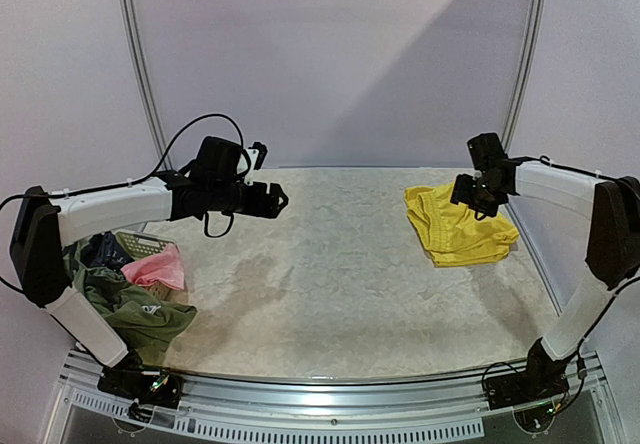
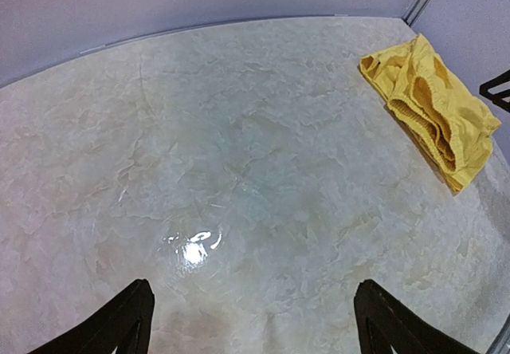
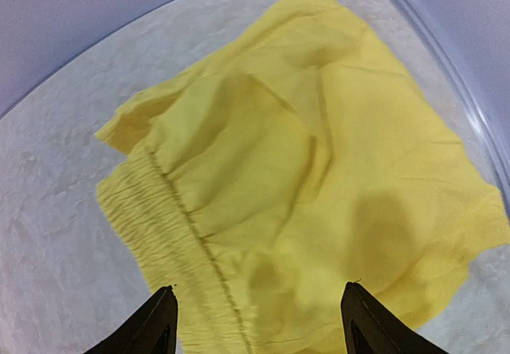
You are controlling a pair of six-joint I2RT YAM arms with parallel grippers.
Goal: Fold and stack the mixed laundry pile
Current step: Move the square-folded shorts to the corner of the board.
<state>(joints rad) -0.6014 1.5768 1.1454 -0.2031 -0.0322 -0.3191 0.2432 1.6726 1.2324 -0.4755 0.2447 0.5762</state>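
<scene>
Olive-green sleeveless top (image 1: 145,316): the nearest piece of the mixed laundry pile (image 1: 130,284). It lies crumpled at 8 o'clock on the desk (image 1: 330,294), close to the left arm's lower link, with a small white patch showing on the cloth.
Pink piece (image 1: 160,267): just beyond the green top and touching it, bunched up against the pale mesh laundry basket (image 1: 138,241).
Blue-grey piece (image 1: 100,252): dark cloth at the pile's left side, partly hidden behind the left arm. Whether it sits in the basket or beside it cannot be told.
Left fingers (image 1: 278,199): spread wide apart and holding nothing. They hang at about 10 o'clock over bare marbled desk, well apart from the pile and pointing toward 3 o'clock.
Yellow drawstring shorts (image 1: 458,226): alone at 2 o'clock, well apart from the rest of the pile and near the desk's right rail. They lie mostly flat with a few soft creases. The gathered waistband faces the desk's middle, and no drawstring is visible.
Right fingers (image 1: 465,194): apart and clamped on nothing. They hover over the far part of the shorts, and in the wrist view the yellow cloth lies loose below the gap between the two tips.
</scene>
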